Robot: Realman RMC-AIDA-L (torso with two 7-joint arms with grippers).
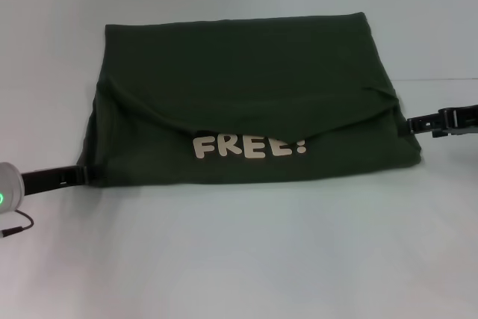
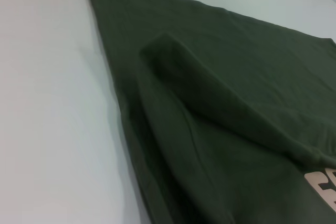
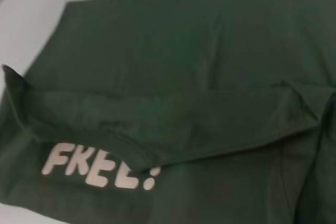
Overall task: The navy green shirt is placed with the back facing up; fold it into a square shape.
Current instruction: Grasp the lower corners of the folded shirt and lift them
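The navy green shirt [image 1: 246,65] lies on the white table as a wide folded rectangle. Its far part is folded toward me, and the folded edge sags in the middle over cream lettering "FREE!" [image 1: 249,146]. My left gripper [image 1: 84,173] sits low at the shirt's near left edge. My right gripper [image 1: 411,124] is at the shirt's right edge, just below the fold's corner. The left wrist view shows the shirt [image 2: 236,77] with a raised fold ridge. The right wrist view shows the shirt [image 3: 184,51] and the lettering [image 3: 97,166].
The white table [image 1: 239,259] surrounds the shirt on all sides. A thin cable [image 1: 19,228] from my left arm hangs at the near left.
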